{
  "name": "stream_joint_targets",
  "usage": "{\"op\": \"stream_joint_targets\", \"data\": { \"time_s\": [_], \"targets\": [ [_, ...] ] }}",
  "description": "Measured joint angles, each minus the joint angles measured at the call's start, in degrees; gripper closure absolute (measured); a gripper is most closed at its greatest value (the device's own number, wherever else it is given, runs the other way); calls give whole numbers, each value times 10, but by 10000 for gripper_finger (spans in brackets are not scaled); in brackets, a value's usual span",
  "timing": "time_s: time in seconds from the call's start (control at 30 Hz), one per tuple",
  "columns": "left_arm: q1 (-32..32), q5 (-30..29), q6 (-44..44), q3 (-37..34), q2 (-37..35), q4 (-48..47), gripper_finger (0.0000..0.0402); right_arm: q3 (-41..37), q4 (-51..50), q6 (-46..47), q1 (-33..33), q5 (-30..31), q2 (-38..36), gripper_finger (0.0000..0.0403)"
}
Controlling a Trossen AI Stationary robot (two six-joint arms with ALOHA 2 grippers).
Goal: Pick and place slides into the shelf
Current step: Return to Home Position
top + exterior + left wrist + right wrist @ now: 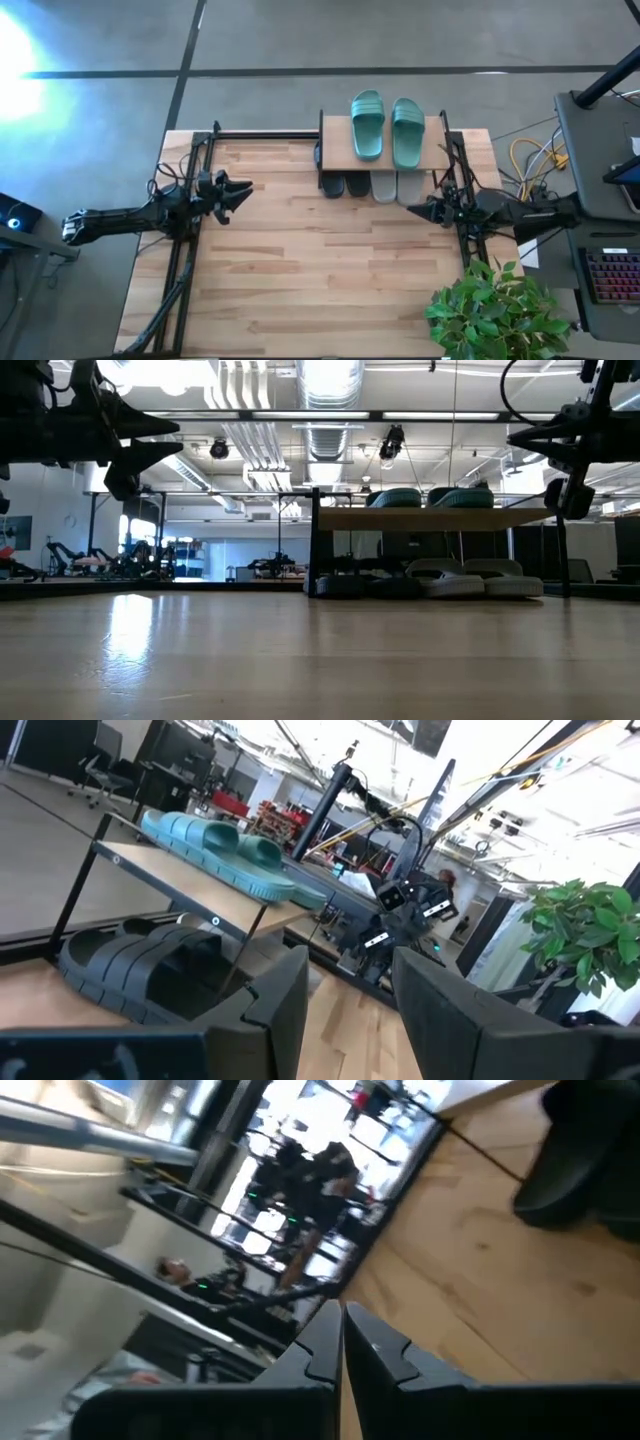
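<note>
Where the left tool point(240, 189) sits: over the left part of the worktop point(300, 290), raised off the wood, tip facing the shelf side.
Left tool state: partly open, holding nothing.
Where the right tool point(414, 210) sits: raised, close to the shelf's near right corner, tip facing left, just off the grey slides' near ends.
Right tool state: pinched narrow, almost closed, holding nothing.
Open room: bare wood between the two tools and on to the near edge. The left tool is well apart from the shelf. The right tool has little room on the shelf side.
Edges: the shelf point(336, 140) stands at the worktop's far edge, right of centre. Black frames point(183, 270) run along the left and right edges under the arms. A plant point(490, 310) overhangs the near right corner.
Teal slides point(367, 123): a pair on the top board, just beside each other. Their long axes are parallel, near to far. The far ends stick out past the board's far edge, and the right one lies slightly nearer.
Black slides point(333, 184): a pair under the board, left half. Only the near ends show from above. Long axes near to far.
Grey slides point(385, 187): a pair under the board, right half, just beside the black ones, with the same axis.
Toe direction: cannot tell for any pair.
</note>
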Motion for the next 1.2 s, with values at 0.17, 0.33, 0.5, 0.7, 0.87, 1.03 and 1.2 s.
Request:
{"op": "stream_joint_targets", "data": {
  "time_s": [0.17, 0.33, 0.5, 0.7, 0.87, 1.03, 1.2],
  "targets": [
    [0, 0, 0, 0, 1, -1, 268, -32, 61, -1, 14, -2, 1, 394],
    [0, 0, 0, 0, -2, -37, 268, -32, 60, 0, 15, -1, 1, 394],
    [0, 0, 0, -1, -3, -74, 268, -32, 59, 0, 15, -2, 17, 394],
    [0, 0, 0, -1, -11, -66, 268, -32, 59, 0, 15, -2, 25, 394],
    [0, 0, 0, -1, -9, -69, 268, -32, 59, 0, 15, -2, 23, 394],
    [0, 0, 0, -1, -6, -68, 268, -32, 59, 0, 15, -2, 23, 394],
    [0, 0, 0, -1, -7, -68, 268, -32, 59, -41, 15, -1, 23, 394]
  ]
}}
